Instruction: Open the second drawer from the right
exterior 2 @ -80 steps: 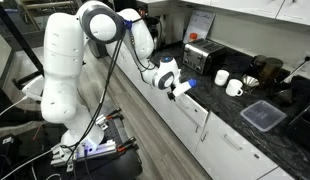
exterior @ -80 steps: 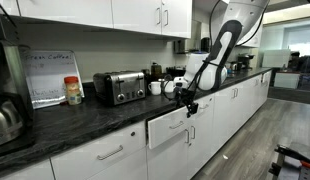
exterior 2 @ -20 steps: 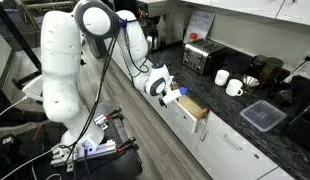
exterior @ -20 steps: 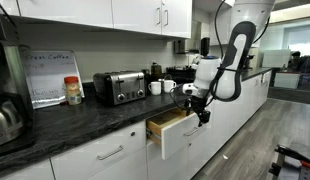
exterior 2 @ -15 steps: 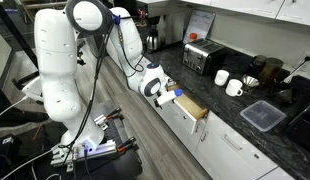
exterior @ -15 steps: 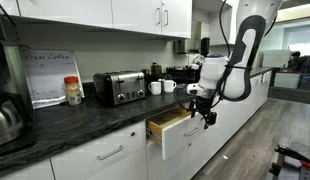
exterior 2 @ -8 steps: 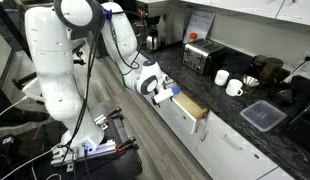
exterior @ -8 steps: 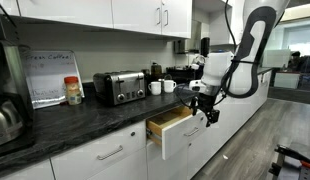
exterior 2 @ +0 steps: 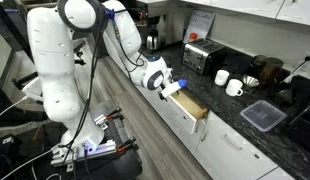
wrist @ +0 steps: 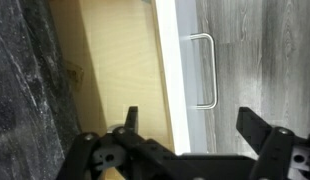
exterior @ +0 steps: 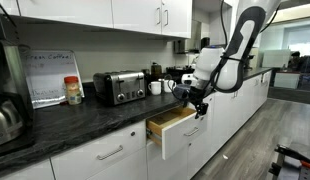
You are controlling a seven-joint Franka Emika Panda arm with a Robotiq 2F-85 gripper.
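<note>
Drawer [exterior: 171, 127] is sitting pulled out from under the dark counter [exterior: 55, 125]. Its pale wood box is showing and the white front is facing the aisle, so the job is looking only partly done.

Risk from here, imo: the gripper [exterior: 198, 104] is hanging just above the front edge and handle [wrist: 205, 70]. A careless drop or sideways swing could be knocking the front, shoving it partly back in, or hooking a finger under the bar and straining the slide. A further hard tug might be slamming the end stop. Can't tell how much travel is left.

Tool: in wrist view the fingers [wrist: 130, 118] are spread wide. One is hovering over the wood box, the other over the floor [wrist: 265, 50] side, w/ the white front and handle lying btwn them, further from the camera. Nothing is being pinched. It's looking clear of the handle, though actual clearance isn't readable.

Outward: in both exterior views the arm is reaching in from the aisle, wrist tilted down toward the open box. On the counter behind, a toaster [exterior: 119, 87] and mugs [exterior: 160, 87] are sitting well apart from the tool. A clear tub [exterior 2: 263, 115] is lying on the counter further along.
</note>
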